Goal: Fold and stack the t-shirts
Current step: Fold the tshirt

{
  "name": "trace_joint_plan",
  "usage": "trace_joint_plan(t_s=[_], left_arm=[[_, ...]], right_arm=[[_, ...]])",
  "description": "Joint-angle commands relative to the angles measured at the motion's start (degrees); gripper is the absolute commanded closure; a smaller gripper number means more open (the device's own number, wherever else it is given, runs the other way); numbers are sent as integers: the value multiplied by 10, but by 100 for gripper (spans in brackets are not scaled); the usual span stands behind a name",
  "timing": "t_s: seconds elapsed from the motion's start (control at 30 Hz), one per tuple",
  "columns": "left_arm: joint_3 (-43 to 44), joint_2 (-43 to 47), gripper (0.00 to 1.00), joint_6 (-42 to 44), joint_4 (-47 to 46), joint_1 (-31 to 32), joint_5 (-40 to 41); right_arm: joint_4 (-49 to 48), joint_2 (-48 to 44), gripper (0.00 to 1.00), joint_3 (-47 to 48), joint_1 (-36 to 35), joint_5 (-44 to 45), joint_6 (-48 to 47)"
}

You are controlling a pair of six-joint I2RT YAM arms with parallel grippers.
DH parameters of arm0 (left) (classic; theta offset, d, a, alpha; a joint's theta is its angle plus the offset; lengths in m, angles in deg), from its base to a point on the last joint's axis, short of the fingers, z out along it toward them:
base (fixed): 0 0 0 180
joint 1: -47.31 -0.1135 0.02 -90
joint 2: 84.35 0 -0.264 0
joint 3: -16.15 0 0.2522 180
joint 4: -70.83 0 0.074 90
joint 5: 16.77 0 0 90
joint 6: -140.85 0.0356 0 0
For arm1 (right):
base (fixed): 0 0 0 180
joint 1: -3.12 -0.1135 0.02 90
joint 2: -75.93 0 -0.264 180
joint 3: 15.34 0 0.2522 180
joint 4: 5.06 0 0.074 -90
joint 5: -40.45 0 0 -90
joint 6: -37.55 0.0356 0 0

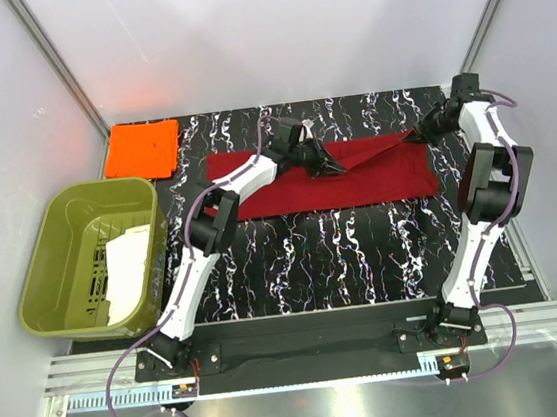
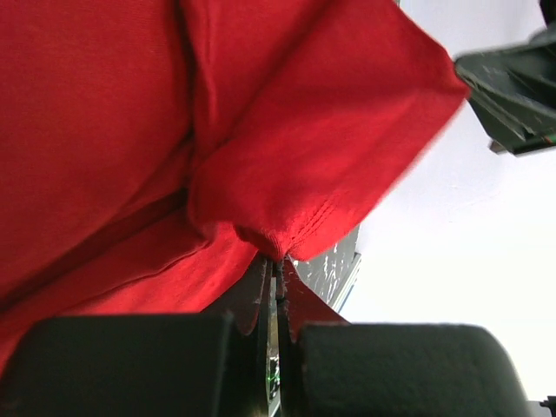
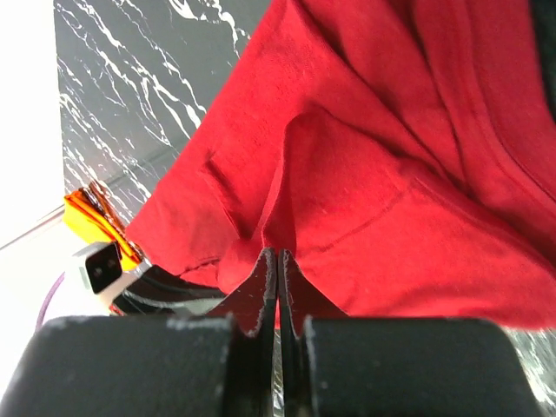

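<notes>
The left gripper (image 1: 332, 165) and right gripper (image 1: 417, 135) are each clamped on the red t-shirt (image 1: 357, 187), holding a fold of it above the surface (image 1: 314, 255). The orange t-shirt (image 1: 141, 149) lies folded at the far left.

The red shirt (image 1: 356, 184) is soft matt cloth, finely knit, with stitched hems and creases, and the orange shirt (image 1: 141, 150) looks like the same matt cloth, smoother where it lies flat. The tabletop (image 1: 314, 255) is a smooth black sheet veined white like marble, with a slight sheen. The tub (image 1: 95, 186) is faintly glossy olive plastic, and the rail (image 1: 86, 373) is brushed metal. The left gripper (image 2: 276, 274) and right gripper (image 3: 278, 265) are matt black plastic, scuffed pale at the edges, and the left arm (image 1: 191, 279) and right arm (image 1: 474, 247) wear glossy white plastic shells.
</notes>
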Motion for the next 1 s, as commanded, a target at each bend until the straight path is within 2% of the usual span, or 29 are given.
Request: trace_joint_plan(t_s=[0.0, 0.27, 0.47, 0.87, 0.93, 0.97], left_arm=[[15, 25, 100, 21, 12, -1, -40], [-10, 35, 100, 23, 8, -1, -60], [-62, 60, 100, 33, 13, -1, -82], [-78, 64, 100, 71, 73, -1, -105], [-77, 65, 99, 76, 82, -1, -108], [-76, 66, 94, 84, 87, -2, -109]], right_arm=[[16, -59, 100, -23, 8, 28, -22], [36, -95, 100, -85, 12, 53, -49], [22, -134, 100, -154, 12, 58, -59], [38, -146, 100, -193, 12, 92, -78], [38, -148, 100, -206, 12, 102, -80], [39, -148, 100, -209, 12, 107, -80]])
